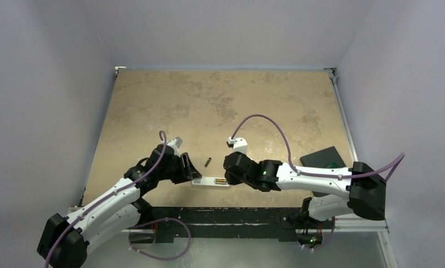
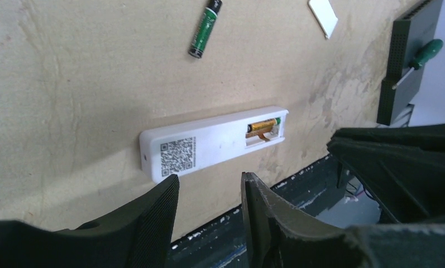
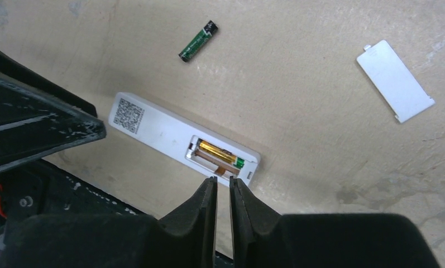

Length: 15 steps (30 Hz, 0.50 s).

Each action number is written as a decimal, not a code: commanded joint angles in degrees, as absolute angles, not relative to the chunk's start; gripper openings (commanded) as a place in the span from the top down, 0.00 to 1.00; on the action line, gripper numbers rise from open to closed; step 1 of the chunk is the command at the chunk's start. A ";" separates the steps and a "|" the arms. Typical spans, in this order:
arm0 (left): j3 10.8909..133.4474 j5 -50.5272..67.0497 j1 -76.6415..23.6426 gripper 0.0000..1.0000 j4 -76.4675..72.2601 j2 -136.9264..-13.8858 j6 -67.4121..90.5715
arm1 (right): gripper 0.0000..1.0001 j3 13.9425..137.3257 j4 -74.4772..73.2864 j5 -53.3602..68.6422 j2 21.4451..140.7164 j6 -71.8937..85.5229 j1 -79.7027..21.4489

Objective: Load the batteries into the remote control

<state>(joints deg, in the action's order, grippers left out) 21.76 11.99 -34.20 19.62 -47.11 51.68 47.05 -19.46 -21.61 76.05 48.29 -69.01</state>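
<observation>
Gold battery (image 3: 217, 153) loaded, green battery (image 3: 198, 41) loose, one remote (image 3: 164, 131).

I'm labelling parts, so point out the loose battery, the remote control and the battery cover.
loose battery (image 3: 198, 41): right wrist view, middle of its green body.
remote control (image 3: 158, 131): right wrist view, plain white back.
battery cover (image 3: 395, 80): right wrist view, centre of panel.

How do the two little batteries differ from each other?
The gold battery sits in the open recess of the remote control; the green-and-black battery lies loose on the table, apart from it. The gold one lies along the remote; the green one lies angled across that line. Both are slim, similar-sized cylinders.
</observation>
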 commanded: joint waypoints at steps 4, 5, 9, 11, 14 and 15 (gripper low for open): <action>21.43 19.40 -34.45 0.53 19.10 -43.68 55.31 | 0.78 45.68 -19.52 -24.45 73.93 44.11 -67.76; 20.95 19.61 -34.45 0.53 18.80 -43.34 55.87 | 0.78 45.74 -19.32 -24.43 74.30 43.58 -67.49; 17.86 22.20 -34.52 0.52 15.77 -41.94 59.28 | 0.78 47.22 -19.24 -23.34 75.97 41.43 -67.06; 15.95 23.13 -34.61 0.51 14.32 -41.06 61.02 | 0.78 47.86 -18.98 -23.36 76.64 40.51 -66.94; 14.28 23.17 -34.78 0.49 13.47 -40.45 62.16 | 0.78 48.91 -18.50 -23.13 77.63 39.02 -66.19; 13.69 23.03 -34.80 0.48 13.14 -40.51 62.38 | 0.78 49.32 -18.29 -22.92 78.14 38.50 -65.78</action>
<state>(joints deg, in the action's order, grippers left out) 15.70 21.15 -34.33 16.78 -41.23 59.13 45.98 -19.75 -22.20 77.23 41.78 -66.87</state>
